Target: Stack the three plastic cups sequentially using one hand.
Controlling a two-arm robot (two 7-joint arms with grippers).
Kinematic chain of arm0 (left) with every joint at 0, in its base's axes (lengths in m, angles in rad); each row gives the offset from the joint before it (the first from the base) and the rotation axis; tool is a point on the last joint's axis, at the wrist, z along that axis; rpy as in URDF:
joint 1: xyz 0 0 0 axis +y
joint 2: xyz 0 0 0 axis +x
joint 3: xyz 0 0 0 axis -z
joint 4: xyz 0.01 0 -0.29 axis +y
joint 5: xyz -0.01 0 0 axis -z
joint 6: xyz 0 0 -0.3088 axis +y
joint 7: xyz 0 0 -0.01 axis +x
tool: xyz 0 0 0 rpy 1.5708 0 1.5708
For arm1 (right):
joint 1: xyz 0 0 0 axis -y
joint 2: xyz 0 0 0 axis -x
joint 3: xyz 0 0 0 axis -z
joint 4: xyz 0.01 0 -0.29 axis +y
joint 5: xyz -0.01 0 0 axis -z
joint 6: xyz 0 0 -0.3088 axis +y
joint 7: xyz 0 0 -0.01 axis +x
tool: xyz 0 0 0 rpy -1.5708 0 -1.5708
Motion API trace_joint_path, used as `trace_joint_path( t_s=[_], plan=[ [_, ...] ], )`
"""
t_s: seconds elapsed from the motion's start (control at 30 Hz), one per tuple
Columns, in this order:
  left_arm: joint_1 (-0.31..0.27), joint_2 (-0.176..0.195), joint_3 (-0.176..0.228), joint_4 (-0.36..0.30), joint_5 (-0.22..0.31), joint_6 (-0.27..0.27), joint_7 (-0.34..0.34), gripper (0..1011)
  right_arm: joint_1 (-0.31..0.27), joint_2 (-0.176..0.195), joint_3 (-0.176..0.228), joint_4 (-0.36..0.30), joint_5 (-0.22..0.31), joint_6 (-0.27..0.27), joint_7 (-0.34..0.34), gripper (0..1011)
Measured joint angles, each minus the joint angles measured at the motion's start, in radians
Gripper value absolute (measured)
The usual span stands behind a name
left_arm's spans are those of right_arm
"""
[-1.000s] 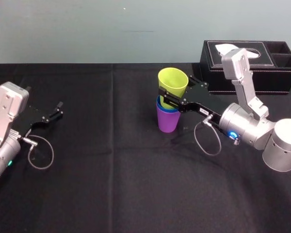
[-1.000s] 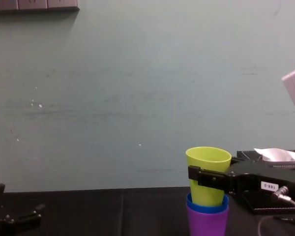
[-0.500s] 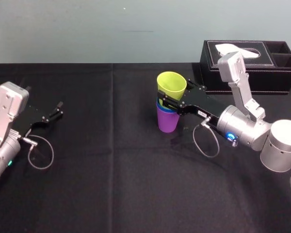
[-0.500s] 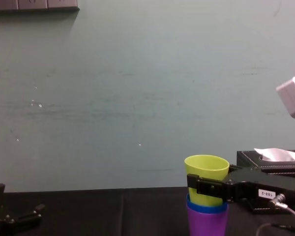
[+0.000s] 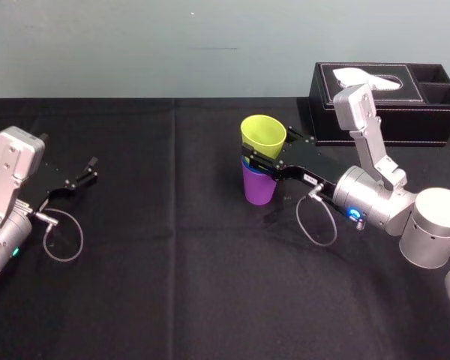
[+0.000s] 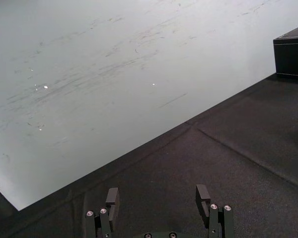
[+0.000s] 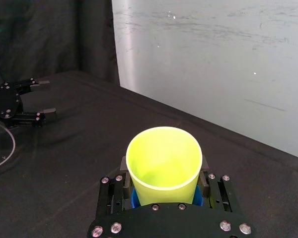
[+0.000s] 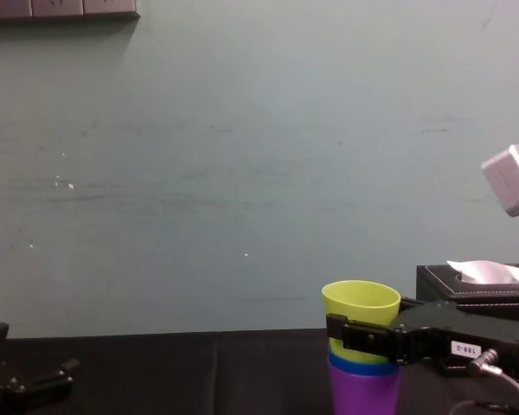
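Clamping yellow-green cup nested in blue cup, purple cup: right tool; left tool apart, parked.

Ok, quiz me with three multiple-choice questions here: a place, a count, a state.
1. Where on the black-clothed table does the black leather tissue box stand? A. far left B. far right C. near middle
2. How many tapered plastic cups make up the stack? A. one B. two C. three
3. The black two-fingered right gripper is: A. open over bare cloth B. shut on the yellow-green plastic cup C. shut on the box

1 B: it stands behind the right arm.
2 C: yellow-green sits in the blue plastic cup, blue in the purple plastic cup.
3 B: its fingers clamp the cup's sides.
The open left gripper is parked at the left.
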Motion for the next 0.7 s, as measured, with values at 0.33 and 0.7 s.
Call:
trace_joint_path(
  t_s=[0.33, 0.7],
  plan=[
    [0.000, 0.000, 0.000, 0.000, 0.000, 0.000, 0.000, 1011, -0.001, 0.001, 0.001, 0.000, 0.000, 0.001, 0.000, 752],
    [0.000, 0.000, 0.000, 0.000, 0.000, 0.000, 0.000, 1011, -0.001, 0.001, 0.001, 0.000, 0.001, 0.001, -0.001, 1002]
  ],
)
